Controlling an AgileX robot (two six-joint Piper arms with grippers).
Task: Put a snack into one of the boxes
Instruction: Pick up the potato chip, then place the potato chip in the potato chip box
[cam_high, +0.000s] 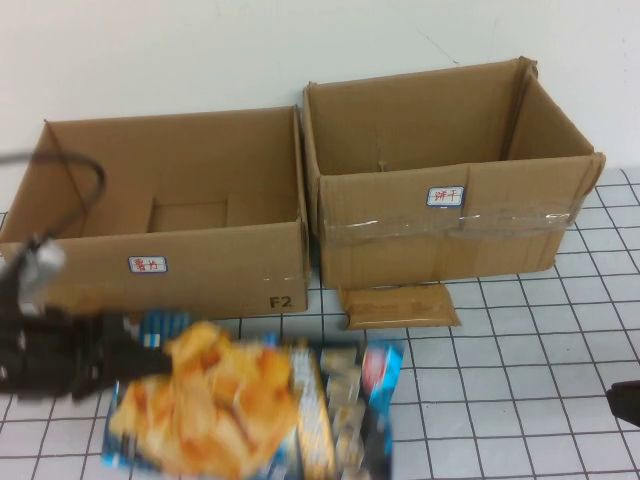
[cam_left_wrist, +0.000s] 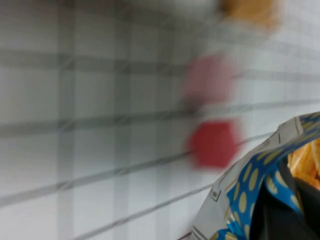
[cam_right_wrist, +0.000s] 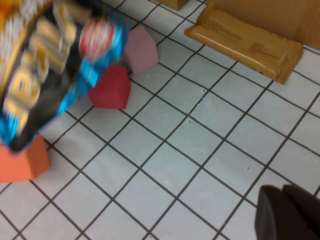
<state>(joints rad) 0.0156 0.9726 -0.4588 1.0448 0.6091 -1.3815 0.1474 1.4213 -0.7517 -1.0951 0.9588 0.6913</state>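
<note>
My left gripper (cam_high: 135, 357) is at the front left, shut on the edge of a blue chip bag (cam_high: 230, 405) with orange chips printed on it. The bag hangs above the table in front of the left cardboard box (cam_high: 165, 262). In the left wrist view the bag's blue, yellow-dotted edge (cam_left_wrist: 247, 192) sits against my dark finger (cam_left_wrist: 280, 217). The bag also shows in the right wrist view (cam_right_wrist: 45, 65). A tan snack packet (cam_high: 400, 306) lies flat in front of the right cardboard box (cam_high: 450, 235). My right gripper (cam_right_wrist: 290, 212) is shut and empty at the table's right edge (cam_high: 625, 400).
Both boxes stand open at the back, side by side against the wall. A red block (cam_right_wrist: 110, 87), a pink block (cam_right_wrist: 141, 47) and an orange block (cam_right_wrist: 22, 160) lie on the grid table under the lifted bag. The tan packet also shows in the right wrist view (cam_right_wrist: 245, 40).
</note>
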